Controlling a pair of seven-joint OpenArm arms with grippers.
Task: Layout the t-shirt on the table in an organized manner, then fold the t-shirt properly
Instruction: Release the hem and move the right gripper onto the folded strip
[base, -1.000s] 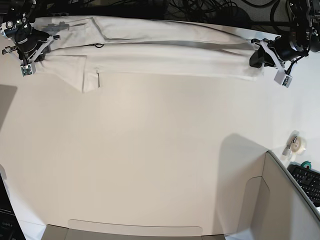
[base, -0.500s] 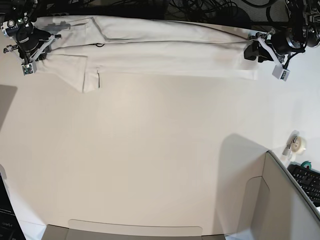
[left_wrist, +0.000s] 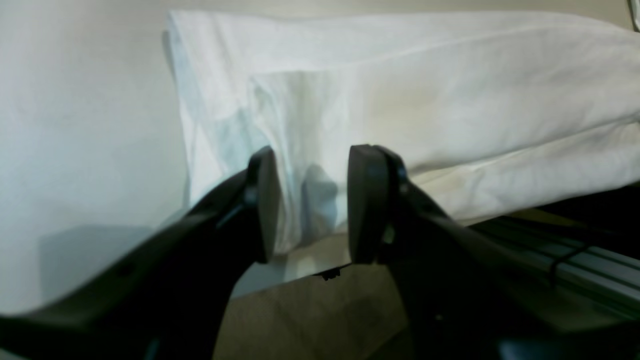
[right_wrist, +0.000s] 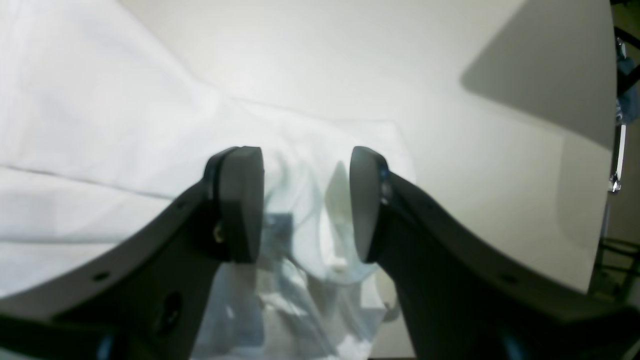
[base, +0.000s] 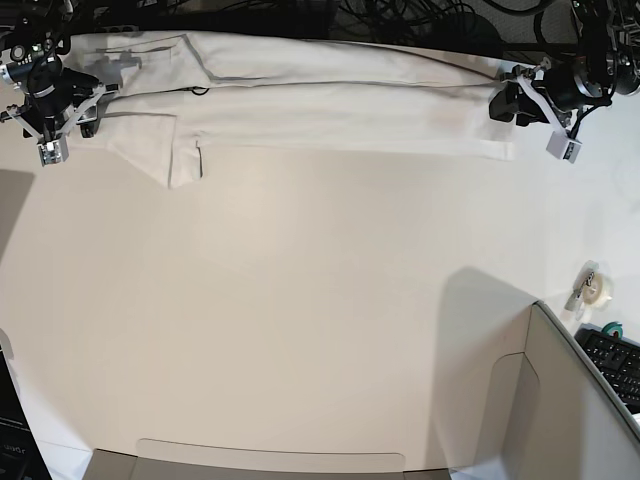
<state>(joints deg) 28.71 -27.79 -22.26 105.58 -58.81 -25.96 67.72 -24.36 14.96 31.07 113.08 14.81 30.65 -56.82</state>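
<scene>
Your worktop (base: 300, 320) carries the t-shirt (base: 330, 100), folded into a long band along its far edge. Your left fingers (left_wrist: 362, 200) stand apart at one end, cloth loose between them; your right fingers (right_wrist: 240, 200) gape likewise at the other end.

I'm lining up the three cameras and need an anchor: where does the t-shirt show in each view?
Base: the t-shirt lies as a long folded band along the table's far edge.
Left wrist: its folded end fills the upper right, beyond the open left gripper.
Right wrist: it covers the left and centre, under the open right gripper.
Shared landmark: the off-white table.
</scene>
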